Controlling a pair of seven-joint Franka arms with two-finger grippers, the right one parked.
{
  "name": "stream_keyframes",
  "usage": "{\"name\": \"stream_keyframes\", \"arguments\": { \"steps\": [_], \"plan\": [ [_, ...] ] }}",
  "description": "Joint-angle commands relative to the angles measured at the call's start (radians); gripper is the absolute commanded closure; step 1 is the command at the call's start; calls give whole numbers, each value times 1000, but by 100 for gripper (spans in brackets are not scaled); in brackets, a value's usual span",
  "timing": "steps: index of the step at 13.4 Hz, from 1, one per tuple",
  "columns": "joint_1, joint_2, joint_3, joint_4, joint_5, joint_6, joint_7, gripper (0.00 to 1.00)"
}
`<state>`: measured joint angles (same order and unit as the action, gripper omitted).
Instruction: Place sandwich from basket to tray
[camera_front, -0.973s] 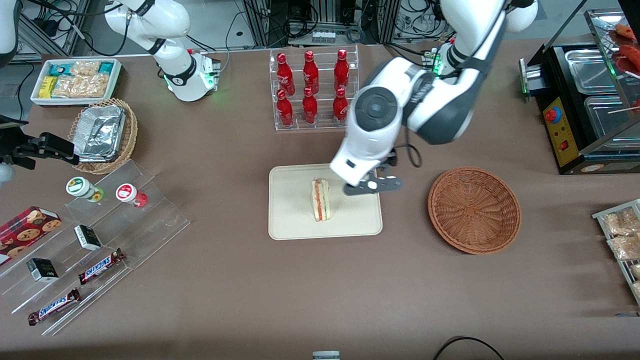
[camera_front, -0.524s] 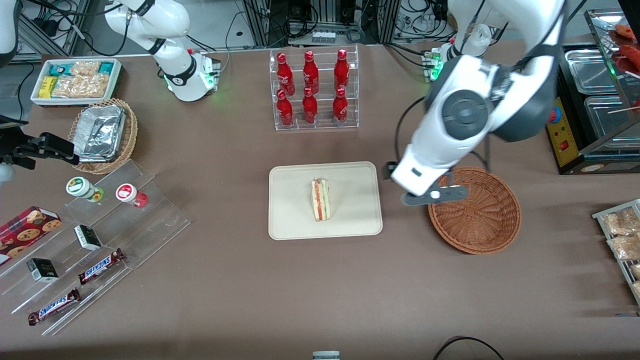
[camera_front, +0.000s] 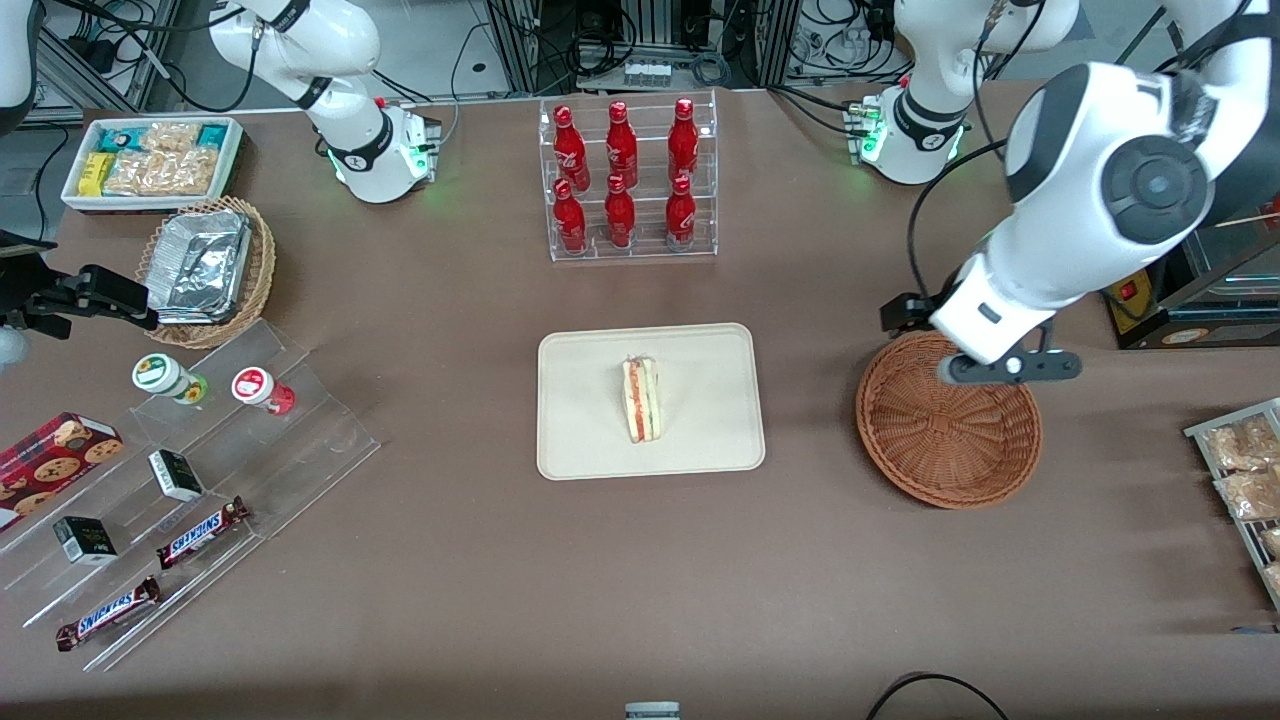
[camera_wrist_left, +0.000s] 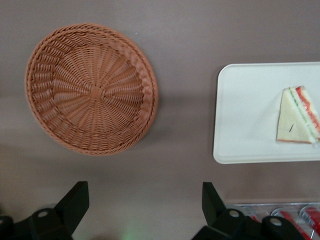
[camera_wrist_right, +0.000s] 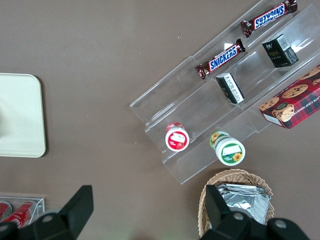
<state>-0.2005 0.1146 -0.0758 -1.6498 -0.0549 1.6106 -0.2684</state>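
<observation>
since the earlier frames the gripper (camera_front: 1008, 368) has travelled from over the tray (camera_front: 580, 440) to above the basket (camera_front: 948, 450), at the rim farther from the front camera. front view: sandwich (camera_front: 640, 400) stands on its edge at mid-tray, untouched; basket holds nothing. left wrist view: fingers (camera_wrist_left: 74, 204) spread wide, nothing between them; basket (camera_wrist_left: 92, 117) and tray (camera_wrist_left: 245, 125) well apart; sandwich (camera_wrist_left: 298, 116) on the tray.
</observation>
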Motion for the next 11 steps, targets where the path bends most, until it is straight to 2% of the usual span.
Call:
{"name": "stream_keyframes", "arguments": {
  "steps": [1,5,11],
  "plan": [
    [64,-74,-7,-38,-11,-49,119,0],
    [174,-145,-9,-38,0,-118,150,0],
    [188,-187,28,31,52,-248,202,0]
  ]
}}
